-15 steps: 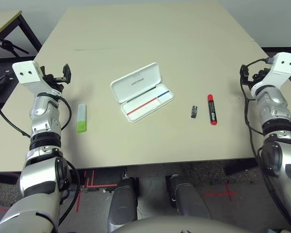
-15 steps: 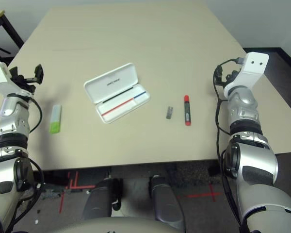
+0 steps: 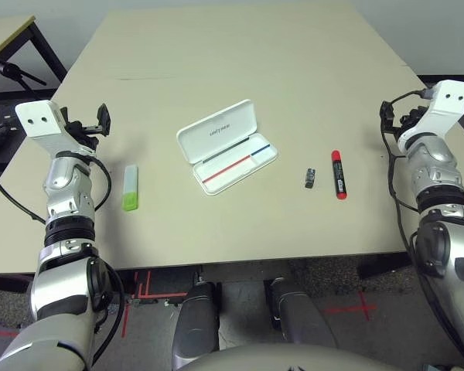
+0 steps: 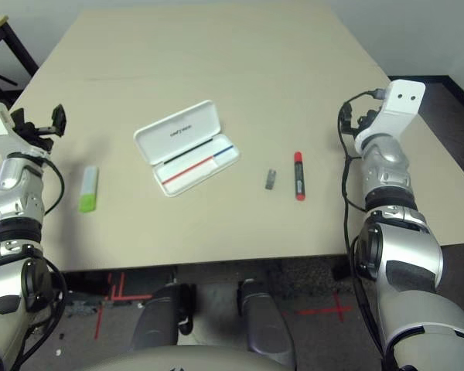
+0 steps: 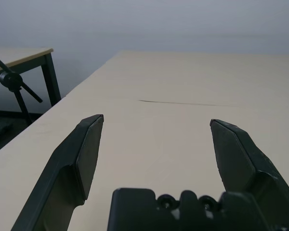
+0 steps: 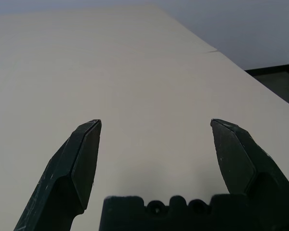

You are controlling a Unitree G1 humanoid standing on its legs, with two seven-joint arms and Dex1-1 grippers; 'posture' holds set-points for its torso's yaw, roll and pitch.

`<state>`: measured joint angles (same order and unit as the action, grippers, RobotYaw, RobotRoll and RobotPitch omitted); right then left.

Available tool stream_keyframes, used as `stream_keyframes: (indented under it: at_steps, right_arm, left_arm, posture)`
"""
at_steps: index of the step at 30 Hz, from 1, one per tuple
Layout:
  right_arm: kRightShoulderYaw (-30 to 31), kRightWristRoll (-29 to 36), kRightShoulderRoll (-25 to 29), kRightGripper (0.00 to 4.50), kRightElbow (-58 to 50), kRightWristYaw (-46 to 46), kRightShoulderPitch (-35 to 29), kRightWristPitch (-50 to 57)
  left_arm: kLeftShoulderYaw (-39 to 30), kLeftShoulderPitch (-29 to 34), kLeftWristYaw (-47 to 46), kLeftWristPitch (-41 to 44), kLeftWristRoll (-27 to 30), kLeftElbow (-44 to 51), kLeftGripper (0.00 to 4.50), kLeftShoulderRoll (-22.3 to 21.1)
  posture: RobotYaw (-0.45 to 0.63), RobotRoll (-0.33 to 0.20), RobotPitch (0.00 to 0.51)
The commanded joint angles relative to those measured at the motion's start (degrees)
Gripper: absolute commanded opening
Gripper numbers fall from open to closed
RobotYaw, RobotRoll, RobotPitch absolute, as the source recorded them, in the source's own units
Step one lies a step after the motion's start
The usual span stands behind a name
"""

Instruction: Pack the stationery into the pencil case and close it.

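On table: open pencil case in middle, green stick left, red marker and clip right. Nothing moved. Both grippers spread wide, holding nothing. Packing not started.

Bare table surrounds pencil case on all sides.

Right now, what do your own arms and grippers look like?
Both forearms are ribbed silver metal with black joint rings, each capped by a white wrist block with two dark holes. Looping black cables run alongside. The left gripper and right gripper each have two tapered black fingers.
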<state>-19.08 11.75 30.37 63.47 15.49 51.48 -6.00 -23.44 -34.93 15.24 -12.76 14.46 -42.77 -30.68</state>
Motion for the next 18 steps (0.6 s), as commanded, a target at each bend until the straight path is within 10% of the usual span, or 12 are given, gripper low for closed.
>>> stream_keyframes:
  at_steps: [1,18]
  right_arm:
    - [1.4,-0.4,1.9,4.5,0.7,5.9,0.9,3.4]
    - [14.7,-1.8,8.4,4.5,-16.6,44.5,-3.2,18.1]
  left_arm:
    - [-0.6,2.4,1.7,2.7,1.3,3.5,4.47,-1.4]
    - [9.8,19.7,29.2,36.9,16.0,44.2,4.47,-9.0]
  posture:
    - [-0.07,0.0,0.135]
    - [-0.06,0.0,0.131]
